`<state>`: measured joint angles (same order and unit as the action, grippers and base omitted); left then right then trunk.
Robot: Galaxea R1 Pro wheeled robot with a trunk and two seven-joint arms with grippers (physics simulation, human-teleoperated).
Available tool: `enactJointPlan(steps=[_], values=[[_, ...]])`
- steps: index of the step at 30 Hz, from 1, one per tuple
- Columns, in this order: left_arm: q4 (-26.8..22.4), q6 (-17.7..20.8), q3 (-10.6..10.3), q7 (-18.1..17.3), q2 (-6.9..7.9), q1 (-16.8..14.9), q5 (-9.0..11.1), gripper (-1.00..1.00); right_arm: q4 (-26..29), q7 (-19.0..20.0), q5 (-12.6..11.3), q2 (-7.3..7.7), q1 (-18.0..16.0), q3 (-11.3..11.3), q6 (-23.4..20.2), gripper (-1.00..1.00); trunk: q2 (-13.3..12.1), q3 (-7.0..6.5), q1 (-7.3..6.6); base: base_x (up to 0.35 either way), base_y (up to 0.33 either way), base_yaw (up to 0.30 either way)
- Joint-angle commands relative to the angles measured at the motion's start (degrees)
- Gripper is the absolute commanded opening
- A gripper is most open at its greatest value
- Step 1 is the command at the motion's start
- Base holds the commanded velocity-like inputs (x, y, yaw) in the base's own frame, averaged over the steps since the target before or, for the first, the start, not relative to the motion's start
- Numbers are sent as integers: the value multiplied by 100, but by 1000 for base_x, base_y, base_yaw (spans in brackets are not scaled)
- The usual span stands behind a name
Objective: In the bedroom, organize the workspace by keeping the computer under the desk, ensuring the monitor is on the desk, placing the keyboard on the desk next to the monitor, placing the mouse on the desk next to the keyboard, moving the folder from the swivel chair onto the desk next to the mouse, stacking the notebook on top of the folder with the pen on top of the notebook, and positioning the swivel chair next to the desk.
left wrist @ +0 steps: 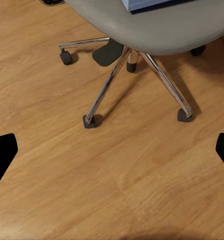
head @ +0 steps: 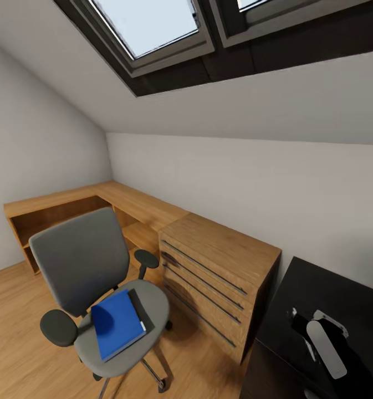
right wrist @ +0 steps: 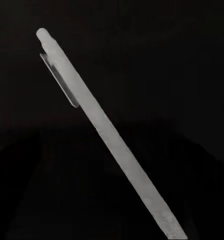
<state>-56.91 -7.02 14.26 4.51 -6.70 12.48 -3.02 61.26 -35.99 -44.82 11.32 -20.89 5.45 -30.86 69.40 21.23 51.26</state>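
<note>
Right pincer (head: pixel 325 346) grasp state unclear, over desk (head: pixel 319 293); pen (right wrist: pixel 99 127) close before it.

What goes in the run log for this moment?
folder: on chair seat | pen: lying on black desk | left end effector: open over floor by chair base

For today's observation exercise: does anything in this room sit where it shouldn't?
Yes. A blue folder lies on the chair seat, not on a desk, angled across the cushion. A pen lies alone on a black surface.
</note>
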Motion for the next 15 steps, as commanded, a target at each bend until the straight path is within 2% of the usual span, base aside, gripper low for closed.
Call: enactJointPlan(steps=[1,15], values=[[-5,-10,6,15,-3,0,-32,100,8,-40,-44,2,-3,-3,-17,100,4,6,1,0,0,0],[-5,-13,6,15,-2,0,-32,100,19,-40,-44,2,-3,-20,-17,100,4,6,1,0,0,0]])
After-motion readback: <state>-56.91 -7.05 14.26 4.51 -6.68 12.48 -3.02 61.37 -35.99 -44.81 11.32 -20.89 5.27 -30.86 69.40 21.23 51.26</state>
